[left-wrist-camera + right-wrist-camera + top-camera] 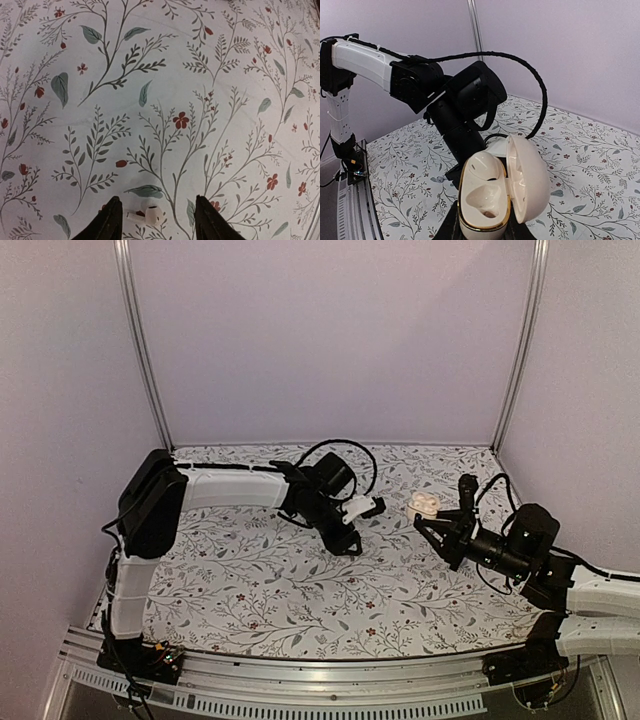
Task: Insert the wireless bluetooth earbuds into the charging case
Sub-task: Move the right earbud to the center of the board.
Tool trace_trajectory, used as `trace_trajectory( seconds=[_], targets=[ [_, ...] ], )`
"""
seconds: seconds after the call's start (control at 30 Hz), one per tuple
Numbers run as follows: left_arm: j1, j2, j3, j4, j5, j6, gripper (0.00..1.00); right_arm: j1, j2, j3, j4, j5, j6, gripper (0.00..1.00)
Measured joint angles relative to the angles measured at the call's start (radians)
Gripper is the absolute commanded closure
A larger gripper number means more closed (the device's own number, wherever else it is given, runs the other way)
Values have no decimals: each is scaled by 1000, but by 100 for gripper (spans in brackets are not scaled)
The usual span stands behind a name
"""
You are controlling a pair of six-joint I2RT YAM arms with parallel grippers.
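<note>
One white earbud lies on the flowered cloth between the fingers of my left gripper, which is open and low over it without touching. My left gripper sits at the table's middle. My right gripper is shut on the cream, gold-rimmed charging case and holds it upright with its lid swung open to the right. The case's upper slot holds the other earbud; the lower slot is empty. In the top view the case is a little right of the left gripper, in my right gripper.
The left arm's black wrist and its cable stand close behind the case. The flowered cloth covers the table. Purple walls and metal posts close off the back and sides.
</note>
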Motion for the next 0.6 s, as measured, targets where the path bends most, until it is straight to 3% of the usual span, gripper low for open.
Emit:
trace_trajectory(
  seconds=[0.2, 0.6],
  targets=[
    [43, 73, 83, -43, 70, -61, 54, 0, -18, 0, -8, 0, 0, 96],
    [50, 125, 88, -80, 97, -126, 53, 0, -21, 0, -10, -3, 0, 95]
  ],
)
